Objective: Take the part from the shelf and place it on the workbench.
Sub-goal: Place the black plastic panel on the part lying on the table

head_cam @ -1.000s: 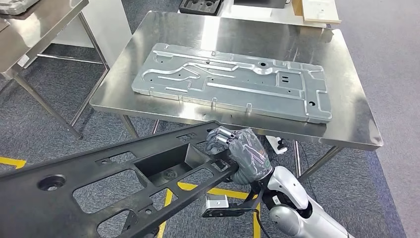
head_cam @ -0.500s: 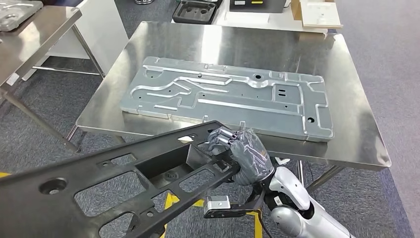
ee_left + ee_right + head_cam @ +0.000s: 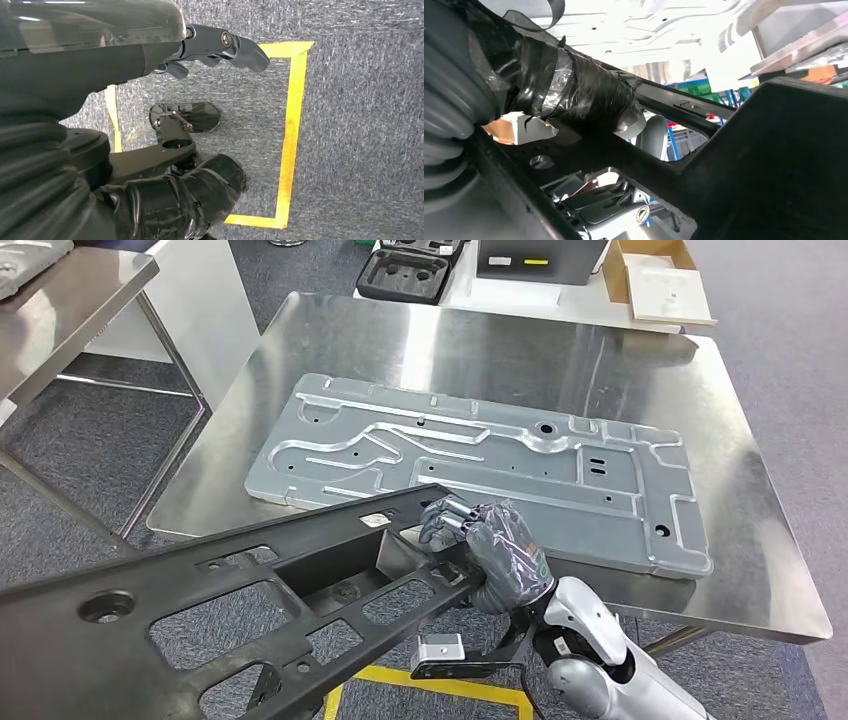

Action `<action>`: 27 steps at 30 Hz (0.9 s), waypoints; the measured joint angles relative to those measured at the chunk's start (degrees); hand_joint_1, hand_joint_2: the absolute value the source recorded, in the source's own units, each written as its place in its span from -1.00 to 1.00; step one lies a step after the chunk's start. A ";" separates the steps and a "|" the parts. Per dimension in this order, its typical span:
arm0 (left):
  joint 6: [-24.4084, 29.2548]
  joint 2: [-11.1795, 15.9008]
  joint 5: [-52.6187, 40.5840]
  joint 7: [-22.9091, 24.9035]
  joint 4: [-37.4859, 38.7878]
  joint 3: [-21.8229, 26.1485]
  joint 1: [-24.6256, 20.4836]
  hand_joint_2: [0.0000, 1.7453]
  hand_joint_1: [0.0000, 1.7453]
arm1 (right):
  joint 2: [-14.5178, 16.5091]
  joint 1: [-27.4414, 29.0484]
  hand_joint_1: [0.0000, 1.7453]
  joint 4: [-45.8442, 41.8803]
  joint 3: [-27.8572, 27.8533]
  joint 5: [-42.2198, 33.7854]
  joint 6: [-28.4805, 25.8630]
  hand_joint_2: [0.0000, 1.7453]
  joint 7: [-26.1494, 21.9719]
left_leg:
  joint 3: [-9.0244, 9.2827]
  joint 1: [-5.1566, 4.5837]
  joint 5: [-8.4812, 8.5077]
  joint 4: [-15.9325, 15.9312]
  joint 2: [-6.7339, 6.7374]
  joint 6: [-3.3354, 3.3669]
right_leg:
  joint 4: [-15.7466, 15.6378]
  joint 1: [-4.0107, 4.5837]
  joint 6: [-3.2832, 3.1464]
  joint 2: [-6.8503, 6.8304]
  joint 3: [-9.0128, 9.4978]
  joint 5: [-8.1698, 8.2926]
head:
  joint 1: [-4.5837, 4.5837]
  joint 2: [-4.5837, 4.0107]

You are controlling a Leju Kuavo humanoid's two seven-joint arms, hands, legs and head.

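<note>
From the head view I see the black frame part (image 3: 230, 610) running from the lower left corner of the frame up toward the centre, where its upper end overlaps the near edge of the steel workbench (image 3: 480, 350). The part is long, dark and pierced with rectangular openings and a round hole near its left end. I see it held in the air, not lying on the bench. A large embossed grey metal panel (image 3: 480, 465) lies flat on the workbench across the middle of the frame.

The right hand (image 3: 490, 550) sits at centre-bottom of the head view, fingers curled over the part's upper rail, clamped on it. The right wrist view adds what the head view does not: the taped thumb (image 3: 584, 97) at upper left pressed against a black bar of the part (image 3: 704, 150), with the embossed metal panel bright above it.

The left wrist view looks down on grey carpet (image 3: 360, 130) with yellow floor tape (image 3: 292, 130) forming a rectangle at centre-right. The left hand (image 3: 150, 100) enters from the left edge; one dark finger (image 3: 235, 47) extends at upper centre and the taped thumb (image 3: 200, 187) lies at lower centre, spread apart. That hand does not hold the part.

A second steel table (image 3: 60, 300) stands at upper left, and a black moulded tray (image 3: 405, 270) sits at top centre.
</note>
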 joint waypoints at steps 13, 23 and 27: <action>0.75 -0.27 0.58 -0.99 0.00 -0.36 0.16 1.00 -1.00 | -0.96 -0.11 1.00 -0.09 -0.56 6.25 0.76 1.00 5.65 | -0.79 -0.22 -7.71 9.33 0.09 -2.86 | -14.96 0.36 -3.74 -0.15 2.62 12.77 | -0.54 0.00; 0.04 -0.10 1.23 -1.31 0.00 -0.36 0.74 1.00 -1.00 | -4.23 -0.22 1.00 -0.30 -1.65 15.74 4.17 1.00 15.16 | -0.78 -0.97 -0.04 -0.34 0.15 -0.88 | -14.90 0.58 -2.79 0.13 4.45 10.76 | -0.53 0.00; -0.16 -0.11 1.34 -1.59 0.00 -0.36 0.85 1.00 -1.00 | -6.69 -0.46 1.00 -1.06 -2.58 18.99 7.43 1.00 19.12 | 0.51 -0.15 1.01 -1.95 0.31 -0.29 | -10.60 0.48 -1.39 0.00 2.55 7.87 | -0.33 0.00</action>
